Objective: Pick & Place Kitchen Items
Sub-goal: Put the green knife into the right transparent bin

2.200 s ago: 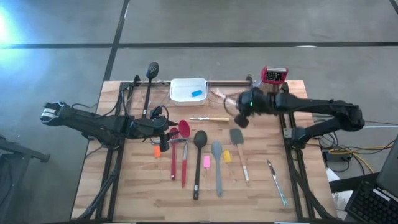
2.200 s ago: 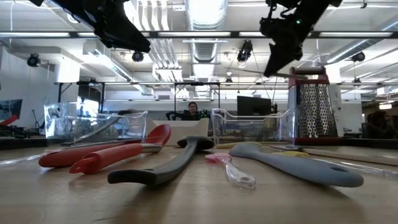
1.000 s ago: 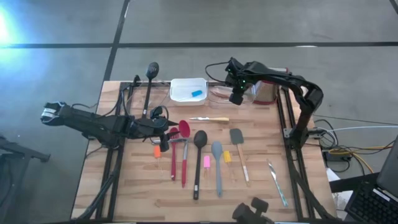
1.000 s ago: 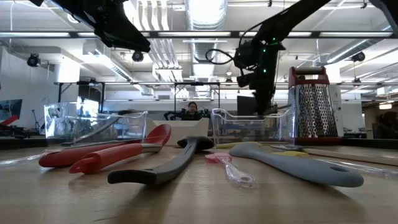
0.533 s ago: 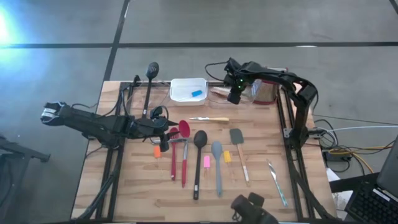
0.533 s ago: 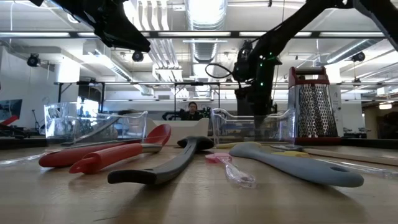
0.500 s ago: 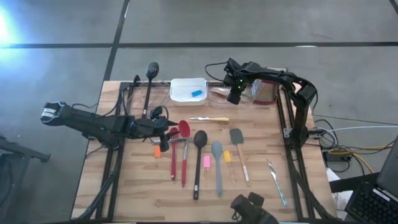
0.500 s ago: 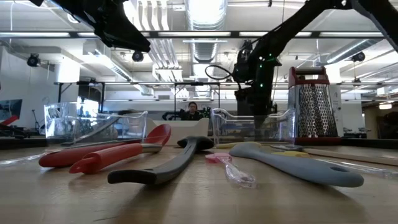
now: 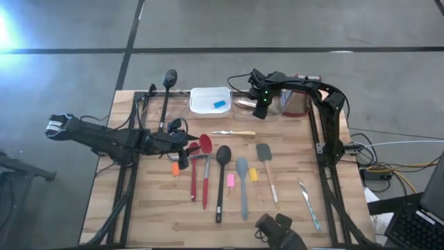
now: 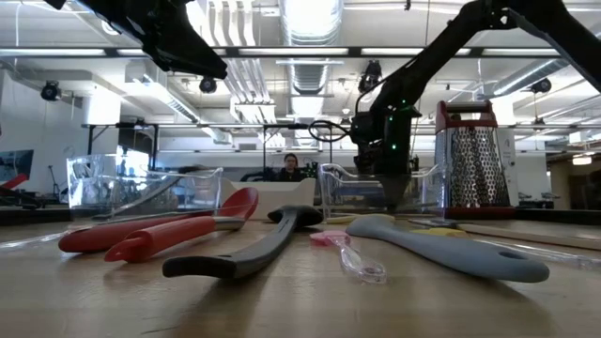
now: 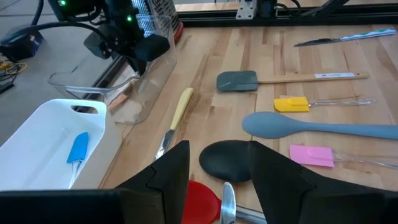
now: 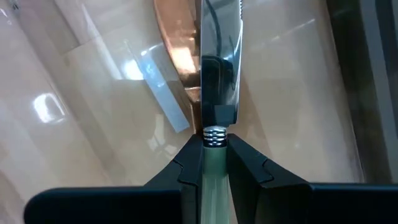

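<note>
Right gripper (image 9: 261, 111) at twelve o'clock on the worktop (image 9: 152, 208), lowered over a clear container (image 9: 253, 107) between the white tray (image 9: 201, 105) at its nine o'clock and the grater (image 9: 297, 103) at its three o'clock. Fingers (image 12: 249, 163) clenched on a knife (image 12: 217, 68), pale handle pinched between them, blade about level, pointing towards the white tray.

Left gripper (image 9: 186, 142) at nine o'clock of the utensil row, hovering high beside the red spoon (image 9: 205, 144); fingers (image 11: 171, 174) parted, nothing between them.

Blue block (image 9: 220, 104) lying inside the white tray. Second pale-handled knife (image 9: 233, 132) flat at centre. Laid out in a row at six o'clock: red spatula (image 9: 193, 173), black spoon (image 9: 220, 182), pink block (image 9: 230, 180), grey spoon (image 9: 243, 186), yellow block (image 9: 254, 175), grey spatula (image 9: 266, 167). Orange block (image 9: 175, 169) at nine o'clock of the red spatula. Third knife (image 9: 309, 203) well apart at four o'clock. Black slotted spoon (image 9: 167, 94) at eleven o'clock.
</note>
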You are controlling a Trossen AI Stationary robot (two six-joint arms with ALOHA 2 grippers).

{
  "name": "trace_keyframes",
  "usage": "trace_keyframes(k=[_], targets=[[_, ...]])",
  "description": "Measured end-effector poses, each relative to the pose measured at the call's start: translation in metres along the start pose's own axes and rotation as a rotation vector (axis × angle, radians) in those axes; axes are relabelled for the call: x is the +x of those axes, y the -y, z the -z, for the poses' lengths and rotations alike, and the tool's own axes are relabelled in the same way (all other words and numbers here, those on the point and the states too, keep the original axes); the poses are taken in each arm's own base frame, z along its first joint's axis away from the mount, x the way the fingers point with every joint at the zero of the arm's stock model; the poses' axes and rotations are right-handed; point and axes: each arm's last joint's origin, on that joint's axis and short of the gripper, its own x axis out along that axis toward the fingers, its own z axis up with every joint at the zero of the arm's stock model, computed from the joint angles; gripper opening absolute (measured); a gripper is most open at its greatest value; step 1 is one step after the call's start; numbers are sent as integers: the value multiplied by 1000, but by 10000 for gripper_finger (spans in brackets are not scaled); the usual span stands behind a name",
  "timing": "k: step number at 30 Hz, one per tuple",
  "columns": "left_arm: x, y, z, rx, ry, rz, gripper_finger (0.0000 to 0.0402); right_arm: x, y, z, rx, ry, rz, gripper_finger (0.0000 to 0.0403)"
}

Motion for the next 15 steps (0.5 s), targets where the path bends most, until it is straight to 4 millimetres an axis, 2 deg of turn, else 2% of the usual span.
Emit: trace_keyframes(k=[5,11,15], targets=[[0,0,0,0,0,0,168,0,2,0,12,13,-11,43],[0,0,0,0,0,0,168,-2,2,-1,38,27,-8,112],[0,0,0,0,0,0,168,-2,2,-1,41,28,-7,136]])
